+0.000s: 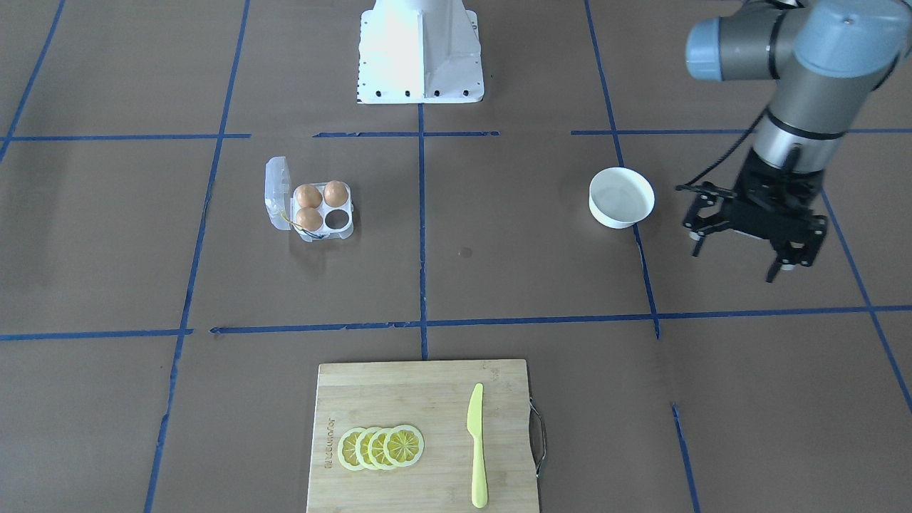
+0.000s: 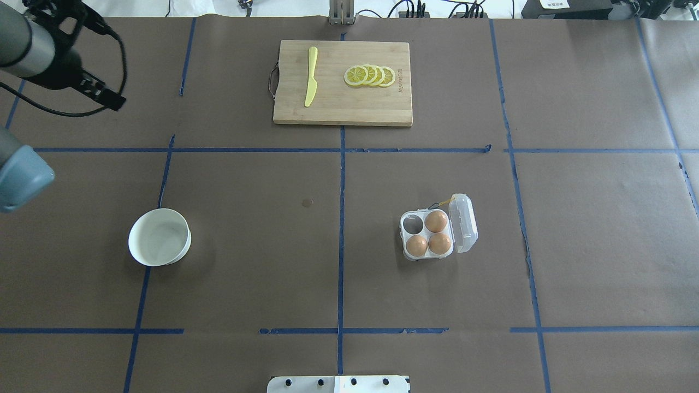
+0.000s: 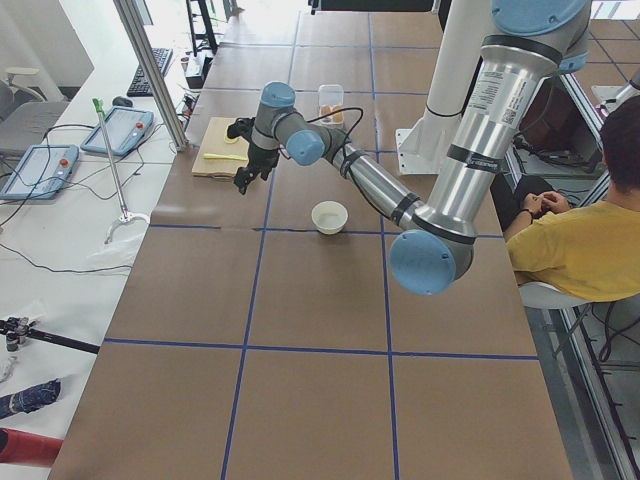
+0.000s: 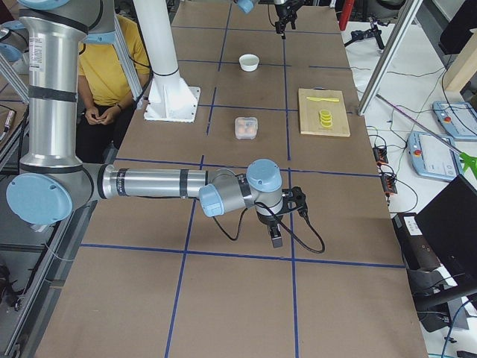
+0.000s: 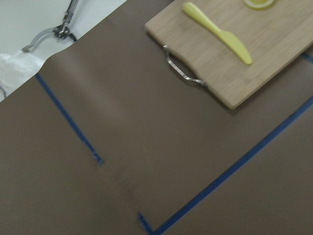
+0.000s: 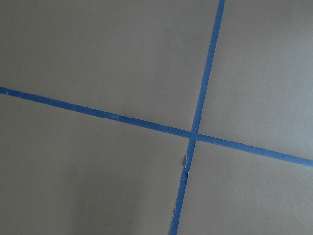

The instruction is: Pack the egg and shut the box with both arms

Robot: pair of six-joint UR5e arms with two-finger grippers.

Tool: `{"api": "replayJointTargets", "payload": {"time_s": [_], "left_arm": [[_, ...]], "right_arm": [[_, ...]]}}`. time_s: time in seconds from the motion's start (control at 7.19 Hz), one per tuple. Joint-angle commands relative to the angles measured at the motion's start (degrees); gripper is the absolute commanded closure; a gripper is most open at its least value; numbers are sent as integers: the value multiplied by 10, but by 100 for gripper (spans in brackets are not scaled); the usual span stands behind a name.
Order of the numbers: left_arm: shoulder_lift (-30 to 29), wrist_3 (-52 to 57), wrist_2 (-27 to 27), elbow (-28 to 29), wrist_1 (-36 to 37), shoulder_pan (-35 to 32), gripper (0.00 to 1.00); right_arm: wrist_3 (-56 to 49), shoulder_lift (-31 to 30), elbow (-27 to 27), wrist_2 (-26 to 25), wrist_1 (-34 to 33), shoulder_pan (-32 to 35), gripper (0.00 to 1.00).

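Bamboo cutting board (image 1: 427,399) is lying closest to the lens, carrying a yellow knife (image 1: 476,445) and a fan of lemon slices (image 1: 381,447), well apart from the left gripper (image 1: 741,253) and on the operators' side of it. That left gripper is hanging with its black fingers spread wide and gripping nothing, seemingly clear of the brown table (image 1: 541,285), though the steep angle is making its height hard to judge. Just beside it, toward the table's centre line, a white bowl (image 1: 621,197) is sitting upright, apart from the fingers. The box (image 1: 342,226) is resting well apart from the left gripper, past the bowl and across the centre line, with its clear lid (image 1: 276,191) standing open on the side facing away from that gripper. Three eggs (image 1: 308,195) are sitting in three of its four cells, and the vacant cell is lying at the corner nearer the left gripper and the operators. The right gripper (image 4: 276,235) is showing only in the side view, pointing down over the table, well apart from the box. Whether it is open or closed cannot be told. Its wrist camera is taking in only crossing blue tape lines (image 6: 195,132).
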Motion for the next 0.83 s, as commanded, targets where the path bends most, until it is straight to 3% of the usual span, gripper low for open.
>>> {"api": "replayJointTargets", "payload": {"time_s": [0.0, 0.14, 0.28, 0.7], "left_arm": [[21, 205, -27, 37, 84, -149, 0], [76, 262, -40, 52, 81, -199, 0], [107, 266, -109, 90, 76, -264, 0], [220, 267, -244, 108, 33, -333, 0]], "right_arm": [[-5, 1, 0, 4, 0, 0, 0], [-2, 1, 1, 5, -1, 0, 0], [0, 0, 1, 14, -1, 0, 0], [19, -7, 2, 20, 1, -1, 0]]}}
